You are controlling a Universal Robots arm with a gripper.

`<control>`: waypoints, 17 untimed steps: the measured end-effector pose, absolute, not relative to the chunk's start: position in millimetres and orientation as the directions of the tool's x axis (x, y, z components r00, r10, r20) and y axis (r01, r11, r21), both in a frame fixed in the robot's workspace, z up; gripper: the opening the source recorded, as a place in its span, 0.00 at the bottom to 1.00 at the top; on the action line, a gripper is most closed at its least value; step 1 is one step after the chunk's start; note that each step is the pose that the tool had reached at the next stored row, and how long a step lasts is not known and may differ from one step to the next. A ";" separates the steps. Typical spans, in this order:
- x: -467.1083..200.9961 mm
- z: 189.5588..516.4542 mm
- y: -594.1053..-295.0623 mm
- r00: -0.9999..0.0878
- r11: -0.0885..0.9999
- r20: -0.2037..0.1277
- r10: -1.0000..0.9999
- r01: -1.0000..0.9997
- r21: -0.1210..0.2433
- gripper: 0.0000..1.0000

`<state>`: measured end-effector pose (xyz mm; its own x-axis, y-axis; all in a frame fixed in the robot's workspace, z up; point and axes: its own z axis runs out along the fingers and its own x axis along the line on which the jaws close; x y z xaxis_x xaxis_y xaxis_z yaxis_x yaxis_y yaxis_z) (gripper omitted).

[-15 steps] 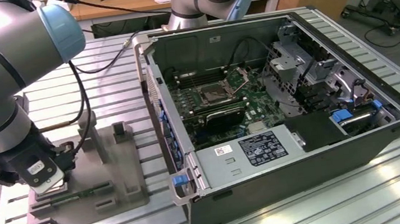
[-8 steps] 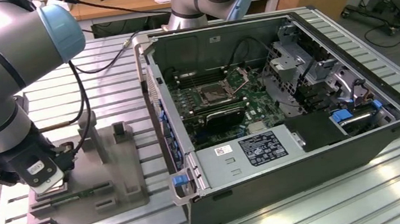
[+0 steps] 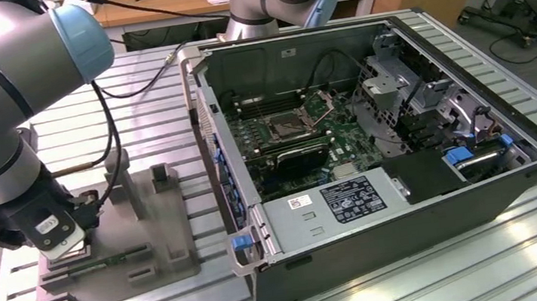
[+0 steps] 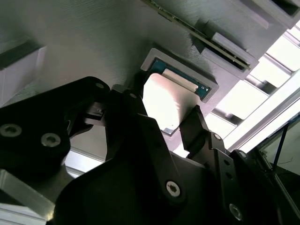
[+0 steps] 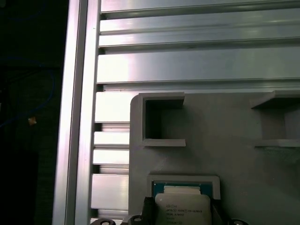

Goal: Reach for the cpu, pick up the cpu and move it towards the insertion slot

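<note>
Silver-grey cpu (image 4: 164,101) recessed in the grey fixture (image 4: 93,42) — black fingers (image 4: 200,129) spread astride its two opposite edges

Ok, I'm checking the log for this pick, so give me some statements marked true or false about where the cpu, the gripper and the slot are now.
1. The cpu lies in a recess of the grey fixture. True.
2. The gripper hangs over the computer case. False: it is down at the fixture, to the exterior view's left of the case.
3. The insertion slot is on the board inside the open case. True.
4. The cpu sits in the insertion slot. False: it is at the fixture, under the gripper.
</note>
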<state>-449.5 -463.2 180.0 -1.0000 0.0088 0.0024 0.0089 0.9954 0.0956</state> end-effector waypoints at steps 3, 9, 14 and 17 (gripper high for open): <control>-449.5 183.5 -463.2 -1.000 0.995 0.002 0.009 0.009 0.096 0.54; -449.5 183.8 -463.2 -1.000 0.995 0.002 0.009 0.009 0.096 0.54; -449.5 186.0 -463.2 -1.000 0.995 0.002 0.009 0.009 0.096 0.54; -449.5 186.0 -463.2 -1.000 0.995 0.002 0.009 0.009 0.096 0.54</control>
